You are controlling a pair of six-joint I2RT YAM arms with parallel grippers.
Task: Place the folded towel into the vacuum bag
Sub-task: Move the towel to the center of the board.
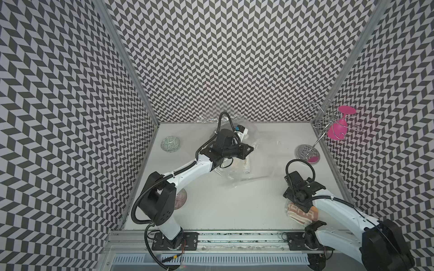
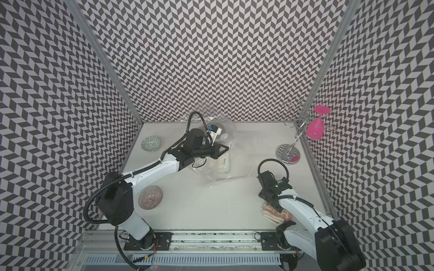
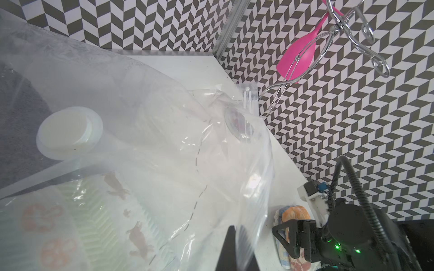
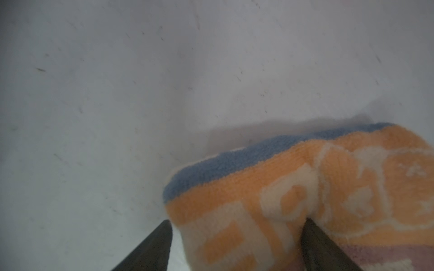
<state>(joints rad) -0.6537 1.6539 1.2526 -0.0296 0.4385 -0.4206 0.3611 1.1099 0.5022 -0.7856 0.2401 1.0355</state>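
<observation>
Since the vacuum bag's (image 3: 164,117) mouth must gape, the left gripper (image 3: 232,234), clamped tight, lifts its edge; the right gripper (image 4: 237,221), jaws wide, straddles the folded towel (image 4: 305,176).

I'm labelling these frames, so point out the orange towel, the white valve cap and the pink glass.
orange towel (image 4: 293,187): right wrist view, patterned upper face.
white valve cap (image 3: 68,131): left wrist view, middle of the lid.
pink glass (image 1: 337,132): in a top view, its bowl.
</observation>
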